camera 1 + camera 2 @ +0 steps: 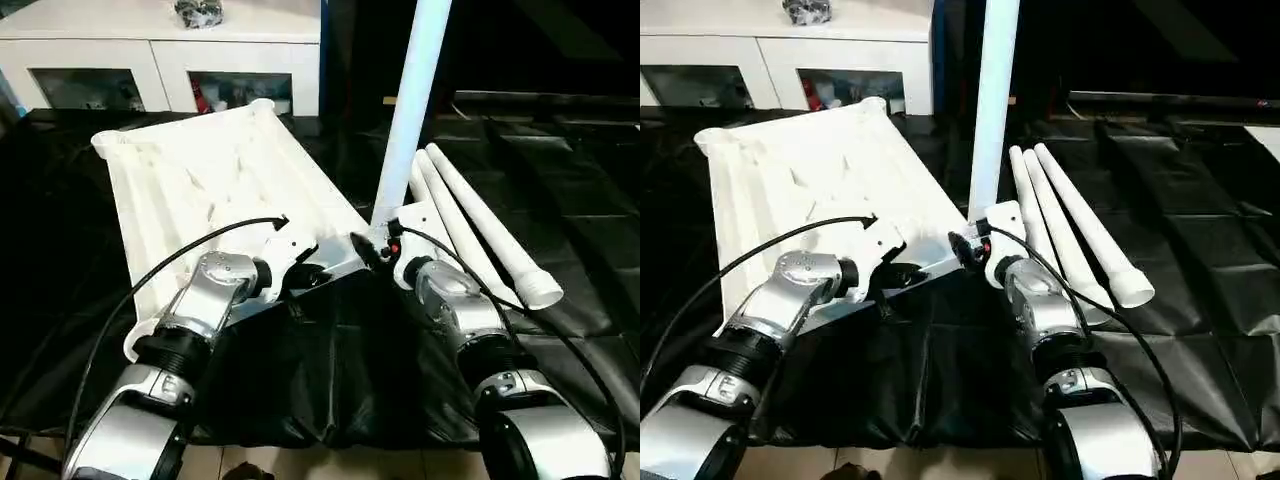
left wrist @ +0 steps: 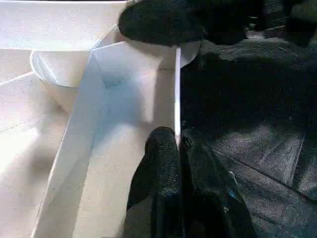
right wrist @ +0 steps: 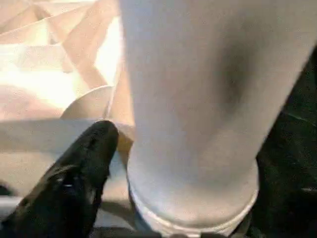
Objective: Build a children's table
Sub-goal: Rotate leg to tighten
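Note:
The white tabletop lies upside down on black cloth, ribbed underside up. One white leg stands upright at its near right corner. Two or three more legs lie side by side to the right. My left gripper is shut on the thin near rim of the tabletop, which runs between its fingertips. My right gripper sits around the base of the upright leg. One black finger stands a little off the leg; the other finger is hidden behind it.
A white cabinet with glass doors stands behind the tabletop. The black cloth covers the work surface out to its near edge, with floor below it. The right gripper's black finger shows just past the rim in the left wrist view.

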You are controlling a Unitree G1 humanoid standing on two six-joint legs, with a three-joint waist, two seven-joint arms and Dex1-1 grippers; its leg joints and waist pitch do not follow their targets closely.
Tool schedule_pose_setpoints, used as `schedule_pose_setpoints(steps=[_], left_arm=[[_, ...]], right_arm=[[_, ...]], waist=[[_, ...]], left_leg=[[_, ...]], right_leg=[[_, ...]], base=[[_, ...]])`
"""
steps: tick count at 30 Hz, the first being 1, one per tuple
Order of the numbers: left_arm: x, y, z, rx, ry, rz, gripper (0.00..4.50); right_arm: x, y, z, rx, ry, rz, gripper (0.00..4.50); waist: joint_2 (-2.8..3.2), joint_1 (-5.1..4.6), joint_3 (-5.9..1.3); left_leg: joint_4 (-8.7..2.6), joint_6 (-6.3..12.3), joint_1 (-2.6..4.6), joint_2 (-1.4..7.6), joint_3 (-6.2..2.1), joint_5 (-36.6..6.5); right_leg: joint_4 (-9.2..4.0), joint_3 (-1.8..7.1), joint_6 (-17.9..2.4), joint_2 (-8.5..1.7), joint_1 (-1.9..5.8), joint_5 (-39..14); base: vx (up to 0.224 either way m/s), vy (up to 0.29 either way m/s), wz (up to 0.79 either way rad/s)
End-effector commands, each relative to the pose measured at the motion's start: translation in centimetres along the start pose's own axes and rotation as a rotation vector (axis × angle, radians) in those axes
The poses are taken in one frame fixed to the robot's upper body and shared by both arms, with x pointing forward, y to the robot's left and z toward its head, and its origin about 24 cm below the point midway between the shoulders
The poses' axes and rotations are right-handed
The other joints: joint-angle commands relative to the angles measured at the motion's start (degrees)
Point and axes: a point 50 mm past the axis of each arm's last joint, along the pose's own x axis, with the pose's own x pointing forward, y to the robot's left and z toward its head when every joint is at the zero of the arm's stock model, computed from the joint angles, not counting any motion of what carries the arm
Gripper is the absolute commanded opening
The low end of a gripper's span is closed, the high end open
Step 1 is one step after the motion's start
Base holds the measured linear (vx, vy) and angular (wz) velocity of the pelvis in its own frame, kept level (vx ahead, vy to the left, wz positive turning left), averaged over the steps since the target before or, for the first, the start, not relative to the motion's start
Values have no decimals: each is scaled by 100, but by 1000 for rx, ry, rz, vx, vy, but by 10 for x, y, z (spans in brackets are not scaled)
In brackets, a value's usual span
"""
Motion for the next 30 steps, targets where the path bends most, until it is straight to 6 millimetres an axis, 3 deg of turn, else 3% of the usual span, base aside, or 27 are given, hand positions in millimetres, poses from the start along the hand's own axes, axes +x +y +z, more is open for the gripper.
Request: schedule_pose_setpoints(steps=[1, 4, 7, 9, 10, 13, 16, 25, 30], left_arm=[[5, -15, 21, 57, -147, -138, 0], [-4, -14, 17, 87, -141, -204, 0], [-11, -11, 13, 105, -113, -238, 0], [-19, -6, 7, 121, -79, -281, 0], [-21, -6, 6, 122, -75, -287, 0], [-27, -1, 2, 138, -46, -307, 0], [-30, 2, 1, 142, -30, -320, 0], [-33, 3, -1, 134, -37, -349, 0], [-26, -2, 0, 79, -81, -324, 0]], right_arm=[[3, 25, 2, -58, 1, 249, 390], [-9, 21, 4, -113, -2, 397, 390], [-18, 17, 3, -141, 18, 505, 390], [-29, 12, 2, -170, 61, 636, 390], [-30, 12, 2, -174, 66, 653, 365], [-37, 11, 0, -182, 111, 745, 358], [-41, 12, -3, -216, 153, 801, 325], [-41, 19, -6, -203, 162, 856, 277], [-27, 25, -10, -112, 87, 651, 272]], waist=[[-54, 4, -370], [-69, 45, -378], [-61, 65, -398], [-81, 100, -395], [-68, 110, -393], [-70, 133, -383], [-100, 154, -380], [-119, 164, -384], [-119, 144, -374]], left_leg=[[-374, 193, 73, 237, -146, -1362], [-350, 330, 53, 252, -123, -1201], [-324, 419, 53, 273, -103, -985], [-318, 464, 58, 268, -103, -1037], [-318, 468, 53, 276, -104, -1031], [-322, 434, 73, 290, -101, -1091], [-330, 366, 79, 304, -103, -1131], [-333, 335, 56, 300, -109, -1096], [-349, 272, 63, 301, -114, -1140]], right_leg=[[-490, 262, -1047, -475, 248, -1549], [-454, 263, -1071, -459, 267, -1282], [-395, 253, -1247, -448, 251, -876], [-401, 232, -1293, -450, 271, -931], [-396, 235, -1288, -452, 265, -935], [-410, 233, -1300, -461, 235, -1062], [-405, 220, -1326, -471, 222, -1142], [-394, 208, -1264, -509, 235, -1210], [-400, 209, -1252, -513, 216, -1301]], base=[[0, 0, 0], [0, 0, 0], [0, 0, 0], [0, 0, 0], [0, 0, 0], [0, 0, 0], [0, 0, 0], [0, 0, 0], [0, 0, 0]])
